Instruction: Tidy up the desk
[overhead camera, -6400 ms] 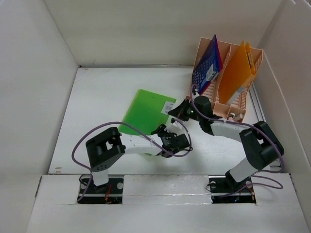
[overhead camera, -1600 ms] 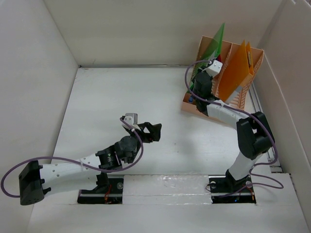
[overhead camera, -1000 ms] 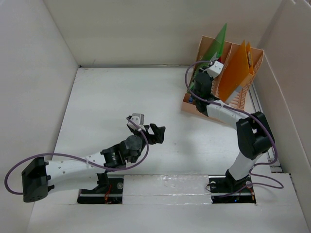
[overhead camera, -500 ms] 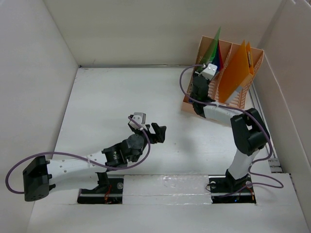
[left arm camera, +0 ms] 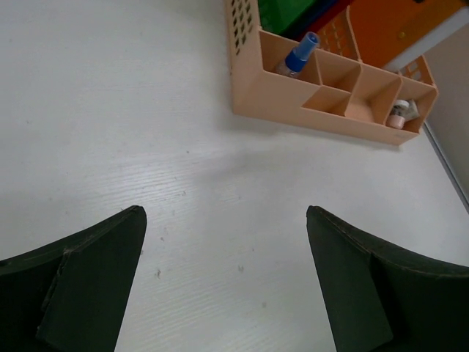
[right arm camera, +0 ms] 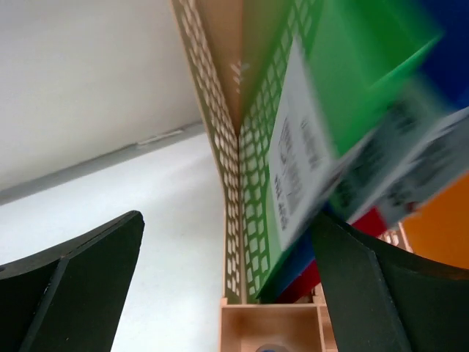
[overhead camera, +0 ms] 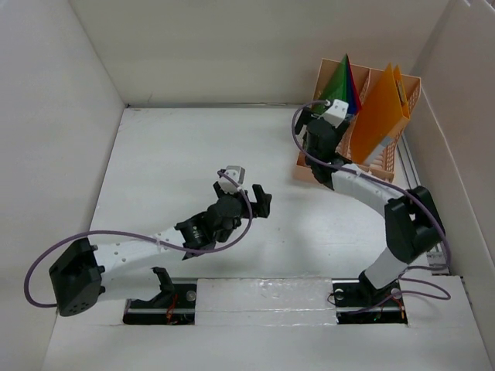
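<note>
Filing step, nearly done, we judge: the flat green plastic folder (right arm camera: 344, 81) stands in the left slot of the peach-orange slotted file rack (left arm camera: 293, 103). Our right gripper (right arm camera: 227, 216) sits at it with jaws spread, gripping nothing. Our left gripper (left arm camera: 225, 213), wide and empty, hovers over the white wood-grain desk (overhead camera: 178, 154) beneath both arms. Next move: a straight retreat that avoids snagging the folder.

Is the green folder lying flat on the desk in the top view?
No, the green folder stands on edge in the left slot of the peach-orange file rack, not flat on the desk.
</note>
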`<act>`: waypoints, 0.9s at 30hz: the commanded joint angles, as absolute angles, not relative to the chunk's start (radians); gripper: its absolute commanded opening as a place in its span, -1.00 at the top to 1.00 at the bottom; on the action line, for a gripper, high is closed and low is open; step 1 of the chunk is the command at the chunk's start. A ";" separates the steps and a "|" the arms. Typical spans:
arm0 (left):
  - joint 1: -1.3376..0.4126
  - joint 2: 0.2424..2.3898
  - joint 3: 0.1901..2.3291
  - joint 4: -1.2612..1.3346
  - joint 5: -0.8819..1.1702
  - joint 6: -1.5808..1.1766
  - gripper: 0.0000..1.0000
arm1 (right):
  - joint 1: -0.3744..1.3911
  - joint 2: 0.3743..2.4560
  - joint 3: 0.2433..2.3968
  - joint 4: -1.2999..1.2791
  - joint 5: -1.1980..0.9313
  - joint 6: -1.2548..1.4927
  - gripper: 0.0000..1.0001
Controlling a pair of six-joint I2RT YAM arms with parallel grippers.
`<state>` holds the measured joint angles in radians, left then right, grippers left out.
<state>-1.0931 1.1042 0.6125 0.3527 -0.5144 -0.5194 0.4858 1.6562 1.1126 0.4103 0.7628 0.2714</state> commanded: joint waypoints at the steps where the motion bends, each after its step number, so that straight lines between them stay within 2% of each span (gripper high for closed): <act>1: -0.982 1.124 0.637 0.386 -0.369 -0.561 -0.76 | 0.503 1.481 1.147 0.279 0.701 0.285 -1.00; 6: -0.959 1.124 0.650 0.396 -0.330 -0.571 -0.82 | 0.537 1.330 1.100 0.293 0.550 0.319 -1.00; 13: -0.950 1.186 0.733 0.347 -0.344 -0.574 -0.87 | 0.580 1.226 1.043 0.430 -0.098 0.206 -1.00; 20: -0.950 1.102 0.729 0.371 -0.420 -0.558 -0.85 | 0.652 1.125 1.062 0.385 -0.280 0.092 -1.00; 24: -0.950 0.907 0.733 0.304 -0.672 -0.523 -0.85 | 0.670 1.083 1.071 0.341 -0.402 0.072 -1.00; 27: -0.950 0.752 0.689 0.310 -0.777 -0.522 -0.85 | 0.684 1.078 1.068 0.345 -0.425 0.072 -1.00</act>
